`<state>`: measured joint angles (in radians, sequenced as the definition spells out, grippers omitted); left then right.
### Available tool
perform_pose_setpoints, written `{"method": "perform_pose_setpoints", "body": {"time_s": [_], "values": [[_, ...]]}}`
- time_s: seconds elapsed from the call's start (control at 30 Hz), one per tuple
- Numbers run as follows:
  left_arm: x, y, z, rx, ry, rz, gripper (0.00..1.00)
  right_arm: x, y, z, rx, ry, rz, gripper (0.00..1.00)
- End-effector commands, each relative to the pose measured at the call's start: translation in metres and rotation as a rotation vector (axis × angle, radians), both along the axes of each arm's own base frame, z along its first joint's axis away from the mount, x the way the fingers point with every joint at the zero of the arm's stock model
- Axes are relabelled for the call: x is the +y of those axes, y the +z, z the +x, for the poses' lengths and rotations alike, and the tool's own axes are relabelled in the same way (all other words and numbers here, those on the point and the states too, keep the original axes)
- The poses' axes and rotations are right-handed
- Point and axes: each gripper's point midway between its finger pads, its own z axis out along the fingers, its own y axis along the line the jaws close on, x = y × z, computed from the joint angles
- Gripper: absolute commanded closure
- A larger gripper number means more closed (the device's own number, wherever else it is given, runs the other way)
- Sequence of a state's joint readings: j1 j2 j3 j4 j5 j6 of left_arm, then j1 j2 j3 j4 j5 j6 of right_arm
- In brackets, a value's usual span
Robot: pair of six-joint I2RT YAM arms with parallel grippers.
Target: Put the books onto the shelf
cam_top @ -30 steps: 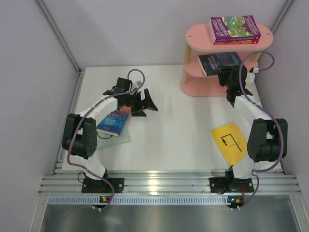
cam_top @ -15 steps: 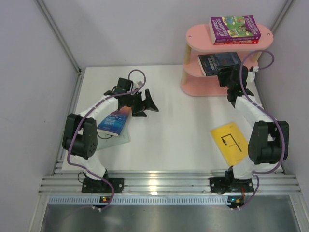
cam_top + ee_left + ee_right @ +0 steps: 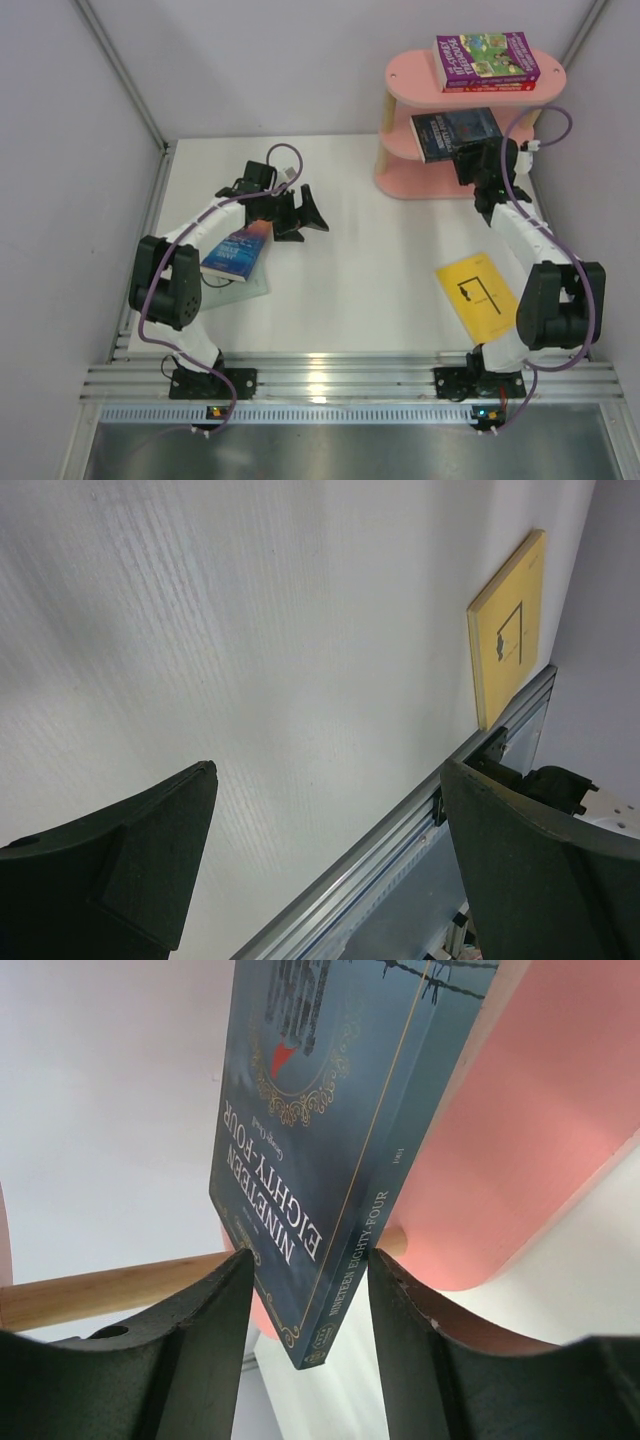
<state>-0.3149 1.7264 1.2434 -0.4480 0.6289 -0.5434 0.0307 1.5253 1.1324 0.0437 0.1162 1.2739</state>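
Note:
The pink shelf [image 3: 400,181] stands at the back right. A purple-green book [image 3: 487,56] lies on a red one [image 3: 492,87] on its top board. A dark navy book [image 3: 452,130], titled "Nineteen Eighty-Four" [image 3: 320,1130], rests on the middle board with one corner sticking out. My right gripper [image 3: 480,160] [image 3: 308,1260] is open, its fingers either side of that corner. A yellow book [image 3: 478,293] [image 3: 505,630] lies flat at the front right. At the left, the blue-orange book [image 3: 238,250] lies on a pale one [image 3: 256,288]. My left gripper [image 3: 318,208] [image 3: 330,780] hangs wide open and empty.
A pale wooden post [image 3: 110,1285] of the shelf crosses behind the right fingers. Grey walls enclose the white table [image 3: 350,270] on three sides. An aluminium rail [image 3: 350,380] [image 3: 400,850] runs along the near edge, by the arm bases.
The right jaws have spread apart around the navy book, and the right wrist has drawn slightly back from the shelf. The left arm has not moved.

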Motion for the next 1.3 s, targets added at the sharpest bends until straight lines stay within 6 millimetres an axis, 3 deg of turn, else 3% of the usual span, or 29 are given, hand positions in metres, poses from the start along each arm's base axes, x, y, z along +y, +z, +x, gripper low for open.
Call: {"method": "perform_pose_setpoints", "body": {"time_s": [0.0, 0.4, 0.43, 0.63, 1.1, 1.27], "values": [[-0.002, 0.029, 0.005, -0.093, -0.009, -0.018, 0.02, -0.01, 0.025, -0.005, -0.064, -0.032, -0.019, 0.52], [-0.002, 0.028, 0.005, -0.092, -0.013, -0.012, 0.02, -0.015, 0.003, -0.003, -0.015, -0.043, -0.009, 0.57], [-0.002, 0.027, 0.005, -0.091, -0.014, -0.013, 0.02, -0.031, 0.001, -0.001, -0.012, -0.075, -0.009, 0.57], [-0.002, 0.024, 0.005, -0.084, -0.013, -0.009, 0.02, -0.035, -0.004, 0.001, -0.001, -0.084, -0.005, 0.64], [-0.001, 0.024, 0.003, -0.095, -0.023, -0.001, 0.02, -0.036, -0.004, 0.009, -0.02, -0.105, 0.031, 0.68], [-0.002, 0.028, 0.003, -0.1, -0.021, -0.013, 0.02, -0.035, -0.004, 0.01, -0.044, -0.114, 0.072, 0.85]]}}
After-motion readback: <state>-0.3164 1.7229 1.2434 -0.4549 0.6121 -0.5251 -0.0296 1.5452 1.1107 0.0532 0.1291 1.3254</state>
